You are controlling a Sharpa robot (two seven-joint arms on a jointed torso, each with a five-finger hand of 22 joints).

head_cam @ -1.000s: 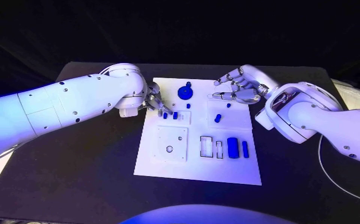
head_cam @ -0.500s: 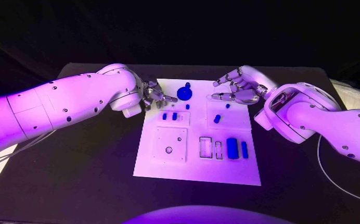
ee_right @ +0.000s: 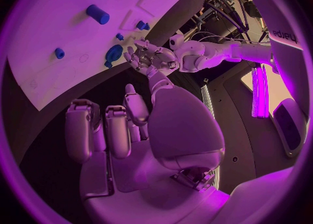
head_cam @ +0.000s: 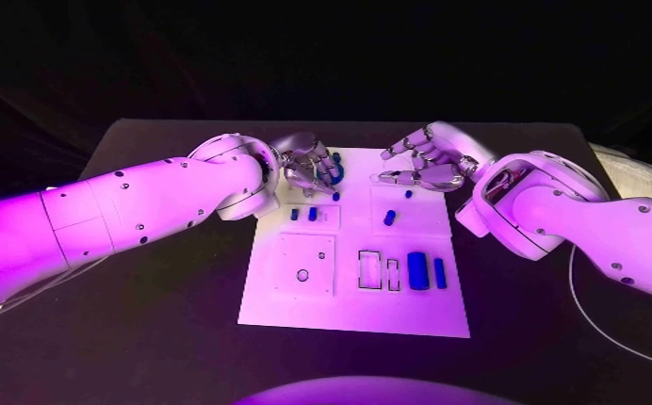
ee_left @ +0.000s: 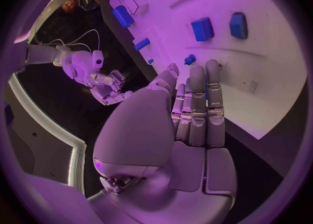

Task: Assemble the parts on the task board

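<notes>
The white task board point(head_cam: 356, 315) lies in the middle of the black table. My left hand point(head_cam: 304, 164) hovers over its far left corner, fingers apart and empty, partly covering a round blue part point(head_cam: 337, 168). Two small blue pieces point(head_cam: 306, 212) stand just nearer than that hand. In the left wrist view the left hand's fingers point(ee_left: 197, 110) stretch out side by side with nothing in them. My right hand point(head_cam: 424, 166) hangs at the board's far right edge, loosely bent and empty. A blue peg point(head_cam: 391, 217) lies near it, and two blue blocks point(head_cam: 427, 271) lie further toward me.
A square plate with a hole point(head_cam: 307, 264) and two narrow slots point(head_cam: 381, 270) occupy the board's near half. A white cable point(head_cam: 587, 283) curls on the table at the right. The black table point(head_cam: 150, 311) has bare room on both sides of the board.
My left hand has moved from the two small blue pieces at the board's left edge toward the far side, over the round blue part. The right hand has barely moved.
</notes>
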